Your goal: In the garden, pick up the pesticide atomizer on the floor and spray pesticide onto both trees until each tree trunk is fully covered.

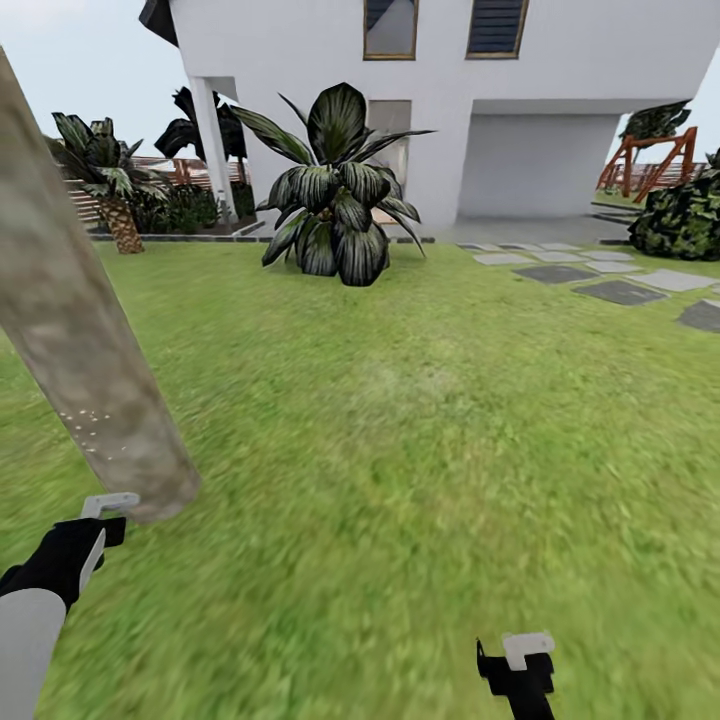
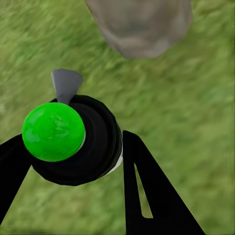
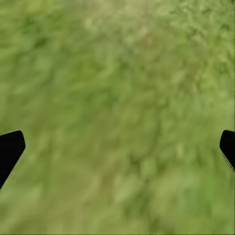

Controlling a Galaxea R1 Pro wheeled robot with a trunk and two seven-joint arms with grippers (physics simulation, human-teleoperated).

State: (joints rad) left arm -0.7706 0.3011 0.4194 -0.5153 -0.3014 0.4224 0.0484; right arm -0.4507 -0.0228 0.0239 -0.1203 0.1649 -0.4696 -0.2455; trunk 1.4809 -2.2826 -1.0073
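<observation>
The pesticide atomizer (image 2: 73,139) is held between the jaws of the left gripper (image 2: 73,161), seen from above as a black bottle whose top renders bright green here, with a grey nozzle directed toward the foot of the tree trunk (image 2: 139,24). In the head view the left gripper (image 1: 95,535) is placed just beside the base of that trunk (image 1: 75,350), where a small patch of whitish specks is seen low down while most of the pale bark is left bare. The right gripper (image 1: 520,665) is held over the grass (image 1: 420,450) with its jaws spread wide and nothing between them. Coverage is judged to be far from complete, and the main risk is judged to be that spray aimed so low would fall on the grass or reach only the trunk's foot; a knock of the bottle against the bark, being so close, could also shift the grasp. How much liquid is left inside the opaque bottle cannot be told.
</observation>
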